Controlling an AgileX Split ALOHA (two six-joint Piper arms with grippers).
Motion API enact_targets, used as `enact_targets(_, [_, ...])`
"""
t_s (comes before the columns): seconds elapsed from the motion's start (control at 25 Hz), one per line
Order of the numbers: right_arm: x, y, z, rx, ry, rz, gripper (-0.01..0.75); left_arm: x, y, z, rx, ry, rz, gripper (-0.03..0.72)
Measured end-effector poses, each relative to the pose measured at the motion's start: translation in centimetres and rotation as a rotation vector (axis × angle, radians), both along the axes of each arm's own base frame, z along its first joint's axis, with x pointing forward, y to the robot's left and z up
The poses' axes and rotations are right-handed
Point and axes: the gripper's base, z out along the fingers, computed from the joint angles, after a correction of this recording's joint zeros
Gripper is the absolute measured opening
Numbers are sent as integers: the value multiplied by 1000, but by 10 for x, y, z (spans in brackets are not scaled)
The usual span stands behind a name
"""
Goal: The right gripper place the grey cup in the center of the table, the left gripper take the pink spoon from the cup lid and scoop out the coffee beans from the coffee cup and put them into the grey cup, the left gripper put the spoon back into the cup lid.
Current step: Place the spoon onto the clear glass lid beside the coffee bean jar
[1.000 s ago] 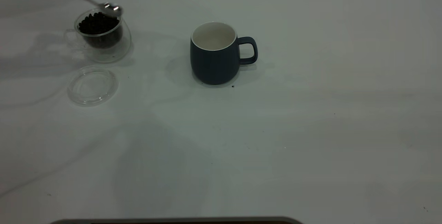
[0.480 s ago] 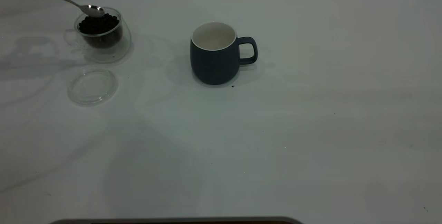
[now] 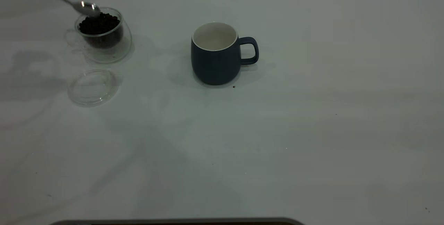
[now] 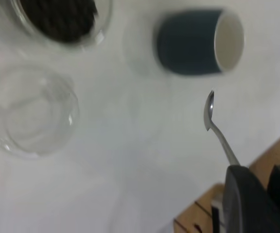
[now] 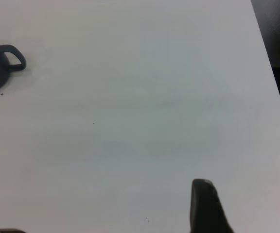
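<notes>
- Toward ten o'clock on the table (image 3: 312, 121) we see the coffee cup (image 3: 102, 34) – clear glass, upright, with the coffee beans (image 3: 99, 23) heaped dark inside.
- Over its far rim, at about eleven o'clock of the cup, we find the bowl of the pink spoon (image 3: 86, 7), held in the air well clear of the beans; its thin stem slants up to the far left corner of the exterior view.
- From the left wrist view we make out the left gripper (image 4: 256, 204) closed around the spoon's handle end, with the stem and bowl jutting out beyond its dark fingers.
- Just at six o'clock of the coffee cup lies the cup lid (image 3: 93, 86), flat on the table, with nothing resting in it.
- Near the table's centre stands the grey cup (image 3: 215, 54) – upright, handle at three o'clock, its pale interior showing no beans.
- Well off to the right we glimpse only one dark finger of the right gripper (image 5: 205, 206) above bare table; we cannot tell how wide it stands.
</notes>
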Motion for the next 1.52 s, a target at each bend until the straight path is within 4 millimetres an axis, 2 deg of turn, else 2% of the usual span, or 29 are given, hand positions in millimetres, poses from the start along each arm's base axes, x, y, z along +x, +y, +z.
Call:
enact_targets(0.16, [0, 0, 0, 0, 0, 0, 452, -18, -2, -27, -9, 31, -29, 113])
enact_targets(0.48, [0, 0, 0, 0, 0, 0, 452, -23, 29, -89, -71, 92, 79, 113])
enact_targets(0.68, [0, 0, 0, 0, 0, 0, 452, -23, 32, -114, -94, 84, 102, 113])
enact_targets(0.92, [0, 0, 0, 0, 0, 0, 452, -16, 38, -117, -62, 17, 154, 113])
enact_targets(1.52, [0, 0, 0, 0, 0, 0, 452, -17, 51, -125, 62, -10, 161, 113])
